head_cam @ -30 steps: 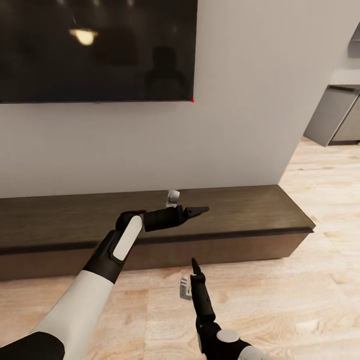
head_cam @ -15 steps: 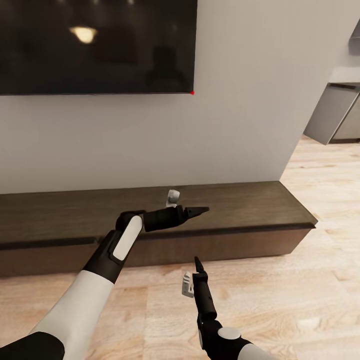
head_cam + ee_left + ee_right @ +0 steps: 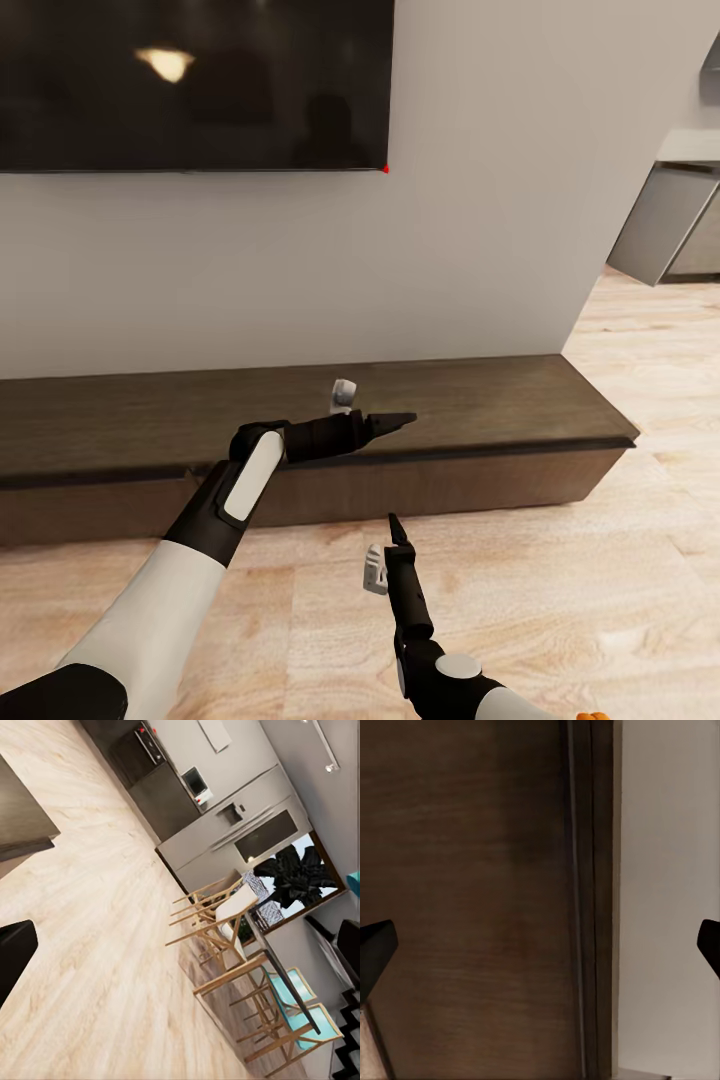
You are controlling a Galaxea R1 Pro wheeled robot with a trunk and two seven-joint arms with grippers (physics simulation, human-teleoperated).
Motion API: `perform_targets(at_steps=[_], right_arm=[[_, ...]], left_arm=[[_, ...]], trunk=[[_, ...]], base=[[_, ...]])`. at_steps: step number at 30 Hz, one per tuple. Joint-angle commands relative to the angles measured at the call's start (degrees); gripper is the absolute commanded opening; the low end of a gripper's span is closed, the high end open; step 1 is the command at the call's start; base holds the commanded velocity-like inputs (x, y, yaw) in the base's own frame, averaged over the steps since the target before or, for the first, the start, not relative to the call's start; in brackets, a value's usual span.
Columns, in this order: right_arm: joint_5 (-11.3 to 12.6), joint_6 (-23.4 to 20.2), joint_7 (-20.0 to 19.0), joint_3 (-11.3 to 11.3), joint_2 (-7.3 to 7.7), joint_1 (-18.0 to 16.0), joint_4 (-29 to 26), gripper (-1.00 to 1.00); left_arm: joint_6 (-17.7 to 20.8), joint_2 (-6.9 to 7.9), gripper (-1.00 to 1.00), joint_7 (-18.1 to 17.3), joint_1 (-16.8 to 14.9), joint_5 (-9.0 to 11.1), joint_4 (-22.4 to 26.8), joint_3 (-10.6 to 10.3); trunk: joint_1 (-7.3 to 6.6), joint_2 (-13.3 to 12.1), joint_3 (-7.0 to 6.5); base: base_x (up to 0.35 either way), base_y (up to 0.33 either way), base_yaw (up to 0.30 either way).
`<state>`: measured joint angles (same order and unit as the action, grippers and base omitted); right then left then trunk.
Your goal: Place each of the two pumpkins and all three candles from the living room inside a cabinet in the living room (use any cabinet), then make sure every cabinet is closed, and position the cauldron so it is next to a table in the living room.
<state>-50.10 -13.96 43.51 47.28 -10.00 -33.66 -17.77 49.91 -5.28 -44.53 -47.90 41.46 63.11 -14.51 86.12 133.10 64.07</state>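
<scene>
1. Facing a pale grey wall, the head view looks down on a long, low dark-brown wooden cabinet (image 3: 480,400) that runs along the wall's foot, with its front flush and closed.
2. Above the cabinet hangs a large black wall-mounted screen (image 3: 190,85), a ceiling light reflected in its glass.
3. The left gripper (image 3: 398,420), black and slim, reaches out over the cabinet's front edge near the middle; its fingers show as one dark point from the head, but they are parted wide.
4. The left wrist view has a dark fingertip (image 3: 13,956) at each side edge, above light wooden plank flooring (image 3: 112,967).
5. Further off in that view stand a wooden dining table with pale wood chairs (image 3: 240,945), two of them with turquoise seats, and grey kitchen units behind.
6. The right gripper (image 3: 395,532) hangs low over the floor just in front of the cabinet, pointing at its front panel.
7. Its jaws stand wide apart with nothing between them: the right wrist view shows a dark fingertip (image 3: 375,949) at each side, with the cabinet's brown front and the pale wall between.
8. A small orange object (image 3: 592,714) peeks in at the bottom right corner of the head view; what it is cannot be told.
</scene>
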Motion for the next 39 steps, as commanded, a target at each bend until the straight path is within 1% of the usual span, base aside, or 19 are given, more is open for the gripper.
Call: perform_targets(at_steps=[1,8,19,28,39], right_arm=[[0.0,0.0,0.0,0.0,0.00,0.0,0.0,1.00],[-0.7,0.1,0.0,0.1,0.00,0.0,0.3,1.00],[-0.7,0.2,0.0,0.2,0.00,0.0,0.3,1.00],[-0.7,0.2,0.0,0.2,0.00,0.0,0.3,1.00],[-0.4,0.1,0.0,0.2,0.00,0.0,-0.2,1.00]], left_arm=[[0.0,0.00,1.00,0.0,0.0,0.0,0.0,0.0],[0.0,0.01,1.00,-0.2,0.0,0.0,-0.1,0.0],[0.0,-0.16,1.00,-0.1,0.0,0.0,-0.2,0.0],[-0.1,-0.03,1.00,-0.1,0.2,0.0,-0.4,0.1],[-0.1,-0.03,1.00,-0.1,0.2,0.0,-0.3,0.1]], trunk=[[0.22,0.4,0.18],[1.76,3.2,1.44],[4.18,7.6,3.42],[4.18,7.6,3.42],[4.18,7.6,3.42]], base=[[0.000,0.000,0.000],[0.000,0.000,0.000],[0.000,0.000,0.000],[0.028,0.000,0.000],[0.303,0.000,0.000]])
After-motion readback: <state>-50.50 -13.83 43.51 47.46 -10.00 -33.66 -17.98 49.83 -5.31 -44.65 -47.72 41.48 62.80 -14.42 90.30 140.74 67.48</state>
